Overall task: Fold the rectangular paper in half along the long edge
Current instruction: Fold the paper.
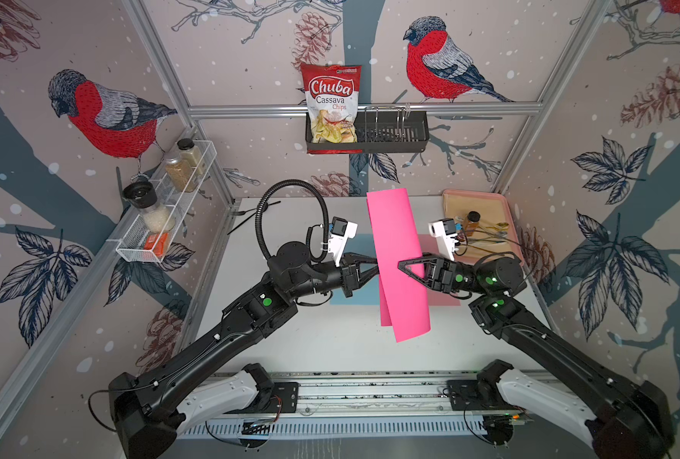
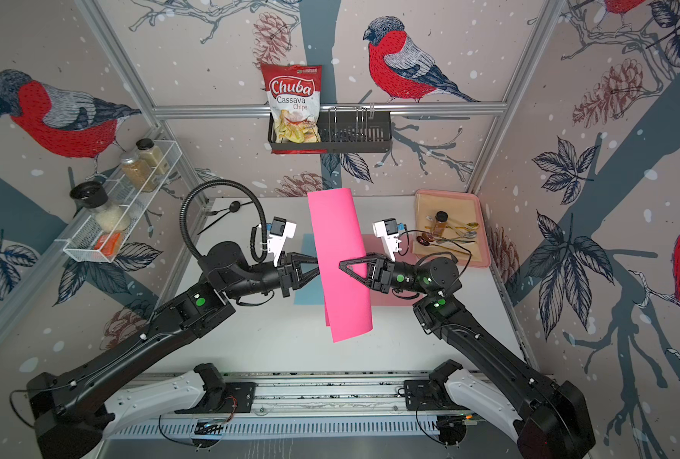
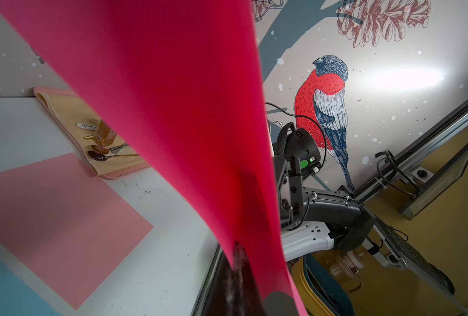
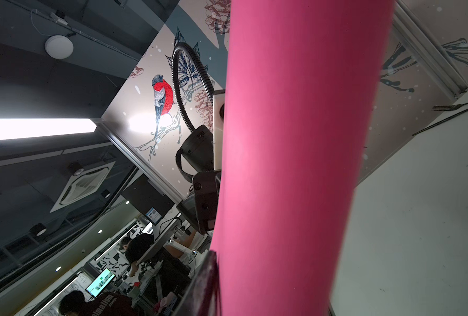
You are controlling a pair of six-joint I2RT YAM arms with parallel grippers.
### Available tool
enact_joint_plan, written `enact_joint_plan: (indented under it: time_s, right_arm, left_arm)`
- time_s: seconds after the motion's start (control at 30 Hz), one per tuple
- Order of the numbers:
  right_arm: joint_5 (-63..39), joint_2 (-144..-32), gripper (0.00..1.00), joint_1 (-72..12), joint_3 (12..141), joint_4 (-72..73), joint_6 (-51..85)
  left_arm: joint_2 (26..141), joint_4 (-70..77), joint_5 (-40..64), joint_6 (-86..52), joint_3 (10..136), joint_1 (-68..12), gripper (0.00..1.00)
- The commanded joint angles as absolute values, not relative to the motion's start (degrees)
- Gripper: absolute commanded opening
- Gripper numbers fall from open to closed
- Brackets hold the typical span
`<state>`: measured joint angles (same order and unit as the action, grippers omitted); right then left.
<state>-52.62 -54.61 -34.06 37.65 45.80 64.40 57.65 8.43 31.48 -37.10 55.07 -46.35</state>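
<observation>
The pink rectangular paper (image 1: 397, 238) (image 2: 338, 230) hangs in the air over the middle of the table, bent over lengthwise into a loose loop with two layers showing at its near end. My left gripper (image 1: 377, 266) (image 2: 319, 265) is shut on the paper's left side. In the left wrist view its dark fingers (image 3: 235, 273) pinch the sheet (image 3: 172, 109). My right gripper (image 1: 401, 265) (image 2: 340, 264) reaches over the rounded right side. In the right wrist view one of its fingers (image 4: 205, 276) lies against the paper (image 4: 295, 164). The other is hidden behind it.
Pink (image 1: 445, 242) and blue (image 1: 354, 294) mats lie on the white table under the paper. A pink tray (image 1: 485, 196) with a bottle and spoons sits at the back right. Black cutlery (image 1: 251, 216) lies at the back left. A wire rack (image 1: 163, 222) and a basket (image 1: 394, 137) hang on the walls.
</observation>
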Motion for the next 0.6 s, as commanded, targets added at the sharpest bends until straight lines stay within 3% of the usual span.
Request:
enact_joint_plan:
  time_s: [0.0,0.33,0.57]
  right_arm:
    - [-51.6,-54.3,0.33,-34.1,38.1,46.0,63.2]
    - [-50.7,-53.5,0.41,-32.9,37.8,44.9,63.2]
    - [-50.7,-53.3,0.35,-32.8,37.9,44.9,63.2]
  left_arm:
    - [57.3,9.6,31.4,-36.3,54.9,-46.4,0.00]
    - [56.9,8.6,31.0,-35.6,55.4,-46.5,0.00]
    - [57.0,8.3,31.0,-35.4,55.3,-46.5,0.00]
